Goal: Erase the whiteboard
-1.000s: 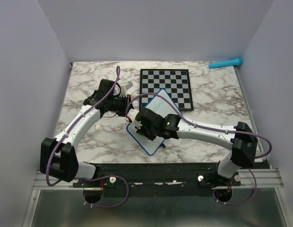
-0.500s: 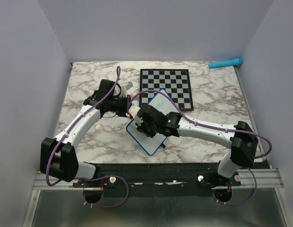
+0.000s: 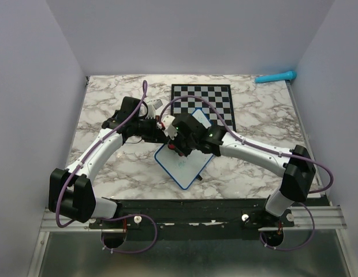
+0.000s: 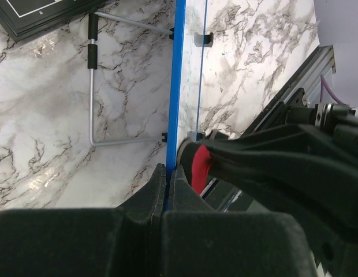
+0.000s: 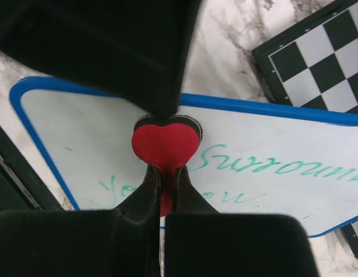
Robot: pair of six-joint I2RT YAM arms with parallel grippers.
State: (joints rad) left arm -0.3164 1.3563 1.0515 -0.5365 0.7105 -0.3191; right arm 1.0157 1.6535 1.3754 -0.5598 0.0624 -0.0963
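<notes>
From above, the whiteboard (image 3: 186, 168) is sitting askew near the middle of the table (image 3: 104, 109), its far corner overlapping the near edge of the chessboard (image 3: 211, 98). Both grippers are meeting over its far-left part, and their black bodies are hiding what the fingers are doing there.

The left wrist view is supplying one half. The left gripper (image 4: 167, 173) is pinching the board's blue rim, fingers narrow on it. The board is appearing almost edge-on, with a wire stand (image 4: 92, 92) showing to one side of it. Whether the board is lying flat or being tipped up, I cannot tell.

The right wrist view is showing the writing side. The right gripper (image 5: 166, 179) is clamping the stem of a red heart-shaped eraser (image 5: 165, 144). The eraser is pressing on the white surface just inside the rim, beside teal handwriting (image 5: 265, 167). From above, that writing is too faint to make out.
</notes>
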